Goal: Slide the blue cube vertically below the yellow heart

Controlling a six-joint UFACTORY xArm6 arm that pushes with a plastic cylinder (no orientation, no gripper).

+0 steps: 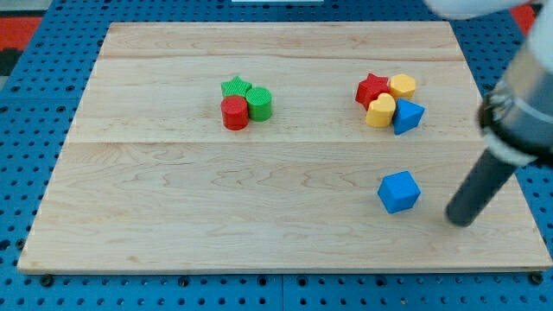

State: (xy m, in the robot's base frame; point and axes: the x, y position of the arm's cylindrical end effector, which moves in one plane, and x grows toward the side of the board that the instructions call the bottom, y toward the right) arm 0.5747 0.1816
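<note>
Wooden board [259,199]: my tip [461,222] right of blue cube [399,192], apart, touching nothing.

Pale wooden board [259,190], visible grain

My tip [461,220] stands near the table's right edge, apart from the blue cube [399,192] on its left, with bare wood between us. Above the cube sits a tight clump: yellow heart [380,111], blue wedge-like block [408,116], red star [372,89] and another yellow block [402,85], all touching. Bare wood lies between cube and heart. The red cylinder [234,113], green star [235,87] and green cylinder [259,104] huddle well away toward the top left.
</note>
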